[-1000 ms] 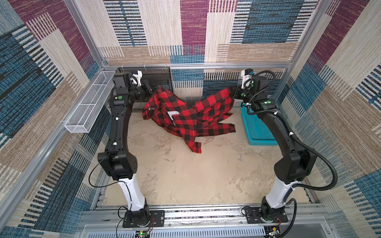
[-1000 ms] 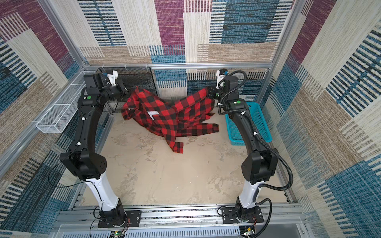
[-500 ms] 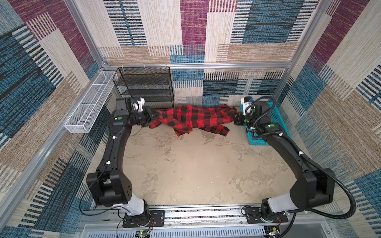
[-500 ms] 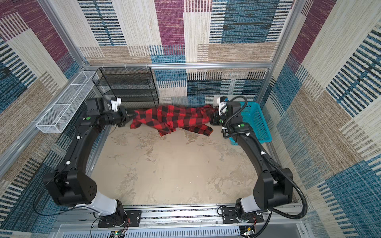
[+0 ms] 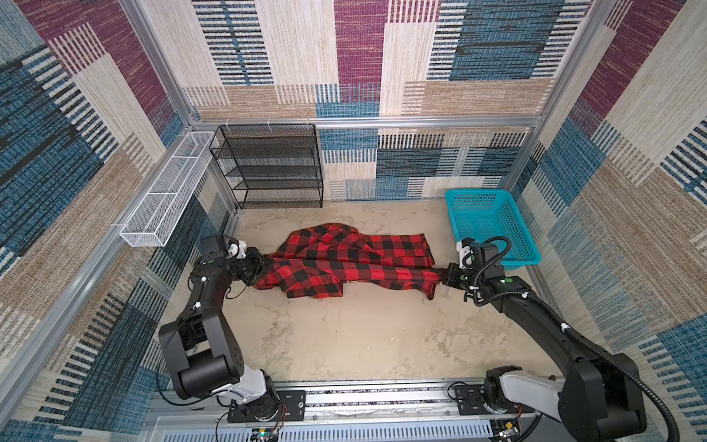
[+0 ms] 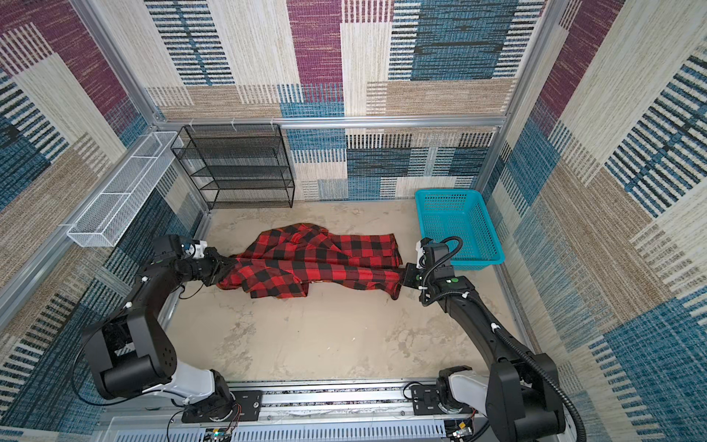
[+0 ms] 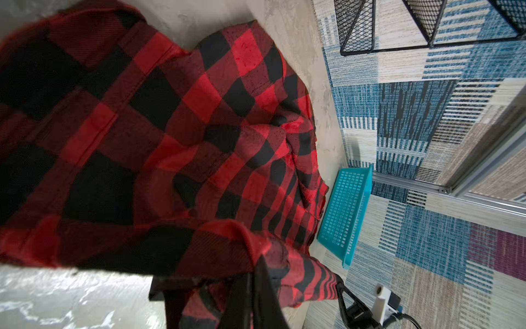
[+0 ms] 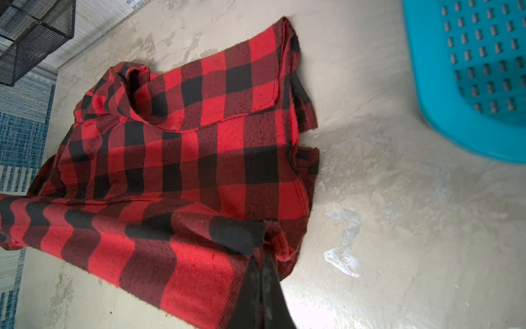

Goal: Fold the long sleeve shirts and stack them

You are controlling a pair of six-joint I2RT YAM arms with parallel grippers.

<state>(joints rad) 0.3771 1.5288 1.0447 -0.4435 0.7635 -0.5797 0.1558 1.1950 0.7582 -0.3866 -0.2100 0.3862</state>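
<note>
Stretching the flannel shirt (image 5: pixel 355 260) between them, both arms hold its nearer edge taut as a low band over the table (image 5: pixel 344 336). The right gripper (image 5: pixel 440 278) is pinched tight on a bunched end of cloth just beside the front corner of the teal basket (image 5: pixel 520 262). The left gripper (image 5: pixel 267 265) is clamped the same way on the opposite end, well apart from the basket. Behind the band, the body lies rumpled on the table beside the basket's long side, layers doubled over. I cannot tell which folds are sleeves. This reads as the spreading step, with no fold made yet. The next move probably calls for settling the cloth flat away from the basket, releasing the left end first, then regripping a sleeve.
</note>
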